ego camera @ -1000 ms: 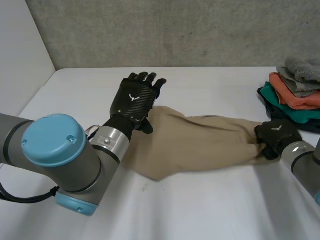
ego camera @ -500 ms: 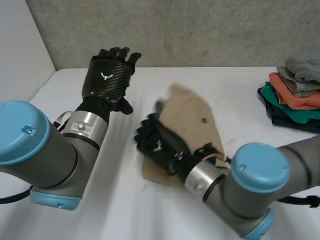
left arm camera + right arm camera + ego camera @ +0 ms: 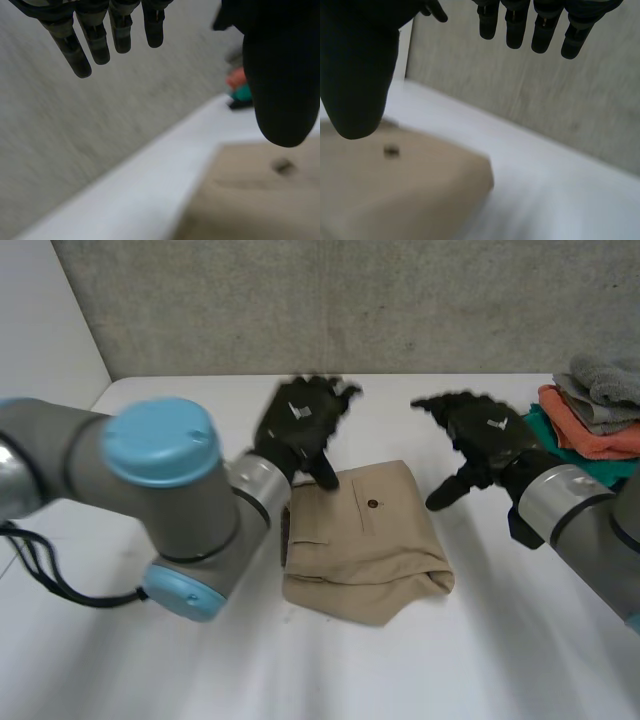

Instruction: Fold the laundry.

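A white bench (image 3: 500, 640) runs across the frame, backed by a grey concrete wall (image 3: 400, 300) along the top, with a plain white wall (image 3: 40, 330) at the upper left. At the right edge sits a stack of folded cloths (image 3: 590, 430): grey on top, then orange, teal and a dark piece beneath.

The tan garment (image 3: 365, 545) lies at the centre of the head view, folded into a thick, roughly square bundle. Its slightly longer axis runs from the upper centre down toward the lower edge, with the rounded fold at the lower right. A small button (image 3: 373, 504) shows on its upper face above a pocket slit.

The left hand (image 3: 300, 425) hovers at the bundle's upper left corner, fingers straight and spread, holding nothing; its thumb points down at the cloth edge, and contact cannot be told. The right hand (image 3: 480, 435) hangs right of centre, above bare bench beside the bundle, fingers straight and spread, thumb hanging down, nothing in it.
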Motion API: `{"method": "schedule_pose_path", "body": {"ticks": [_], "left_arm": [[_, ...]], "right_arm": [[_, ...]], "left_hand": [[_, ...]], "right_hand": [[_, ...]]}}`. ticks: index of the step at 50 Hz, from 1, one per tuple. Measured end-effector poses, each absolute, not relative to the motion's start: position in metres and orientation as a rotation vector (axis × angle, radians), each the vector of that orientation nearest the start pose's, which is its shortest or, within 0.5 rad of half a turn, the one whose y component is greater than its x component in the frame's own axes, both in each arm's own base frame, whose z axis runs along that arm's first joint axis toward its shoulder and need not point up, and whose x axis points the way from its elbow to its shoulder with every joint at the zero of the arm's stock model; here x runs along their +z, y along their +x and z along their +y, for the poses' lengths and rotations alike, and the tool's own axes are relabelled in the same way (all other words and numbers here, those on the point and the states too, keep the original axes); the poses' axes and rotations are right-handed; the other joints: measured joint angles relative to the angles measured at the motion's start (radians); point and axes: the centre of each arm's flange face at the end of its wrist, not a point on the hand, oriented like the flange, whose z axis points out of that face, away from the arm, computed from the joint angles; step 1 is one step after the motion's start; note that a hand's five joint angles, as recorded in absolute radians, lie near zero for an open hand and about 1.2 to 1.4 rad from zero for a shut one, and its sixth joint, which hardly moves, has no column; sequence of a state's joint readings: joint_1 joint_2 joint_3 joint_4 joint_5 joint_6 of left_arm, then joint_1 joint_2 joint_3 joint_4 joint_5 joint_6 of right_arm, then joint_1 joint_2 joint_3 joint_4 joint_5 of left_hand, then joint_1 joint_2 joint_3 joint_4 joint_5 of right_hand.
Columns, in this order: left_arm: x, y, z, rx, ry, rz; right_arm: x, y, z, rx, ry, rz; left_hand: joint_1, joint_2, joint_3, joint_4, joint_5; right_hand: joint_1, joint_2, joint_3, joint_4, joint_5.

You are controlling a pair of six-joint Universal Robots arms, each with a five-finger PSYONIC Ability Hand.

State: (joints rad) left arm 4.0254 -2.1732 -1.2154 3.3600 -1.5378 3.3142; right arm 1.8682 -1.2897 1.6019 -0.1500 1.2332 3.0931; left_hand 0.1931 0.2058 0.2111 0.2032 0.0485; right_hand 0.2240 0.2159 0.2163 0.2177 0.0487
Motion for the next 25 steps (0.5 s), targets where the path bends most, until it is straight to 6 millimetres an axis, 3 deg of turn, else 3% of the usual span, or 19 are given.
{"method": "schedule_pose_path", "body": {"ticks": [7,14,16,19,25], "left_arm": [[0.154,-0.380,-0.243,-2.029,1.200,2.547],[0.134,-0.364,-0.245,-1.810,1.197,2.571],[0.136,-0.362,-0.246,-1.801,1.202,2.560],[0.153,-0.360,-0.248,-1.852,1.212,2.508],[0.219,-0.360,-0.248,-2.125,1.278,2.386]], "right_arm": [[0.162,0.266,-0.300,-1.479,-0.812,2.213],[0.130,0.274,-0.305,-1.459,-1.048,2.288],[0.130,0.275,-0.305,-1.487,-1.092,2.295],[0.141,0.276,-0.304,-1.595,-1.160,2.299],[0.183,0.282,-0.289,-1.876,-1.171,2.165]], "left_hand": [[0.000,0.000,0.000,0.000,0.000],[0.004,0.000,0.000,0.002,0.000],[0.004,0.000,0.000,0.002,0.000],[0.004,0.000,0.000,0.002,0.000],[0.004,0.002,0.000,0.002,0.000]], "right_hand": [[0.000,0.000,0.000,0.000,0.000],[-0.016,-0.012,0.000,0.000,0.000],[-0.017,-0.012,0.000,0.000,0.000],[-0.017,-0.012,0.000,0.000,0.000],[-0.017,-0.012,0.000,0.000,-0.001]]}}
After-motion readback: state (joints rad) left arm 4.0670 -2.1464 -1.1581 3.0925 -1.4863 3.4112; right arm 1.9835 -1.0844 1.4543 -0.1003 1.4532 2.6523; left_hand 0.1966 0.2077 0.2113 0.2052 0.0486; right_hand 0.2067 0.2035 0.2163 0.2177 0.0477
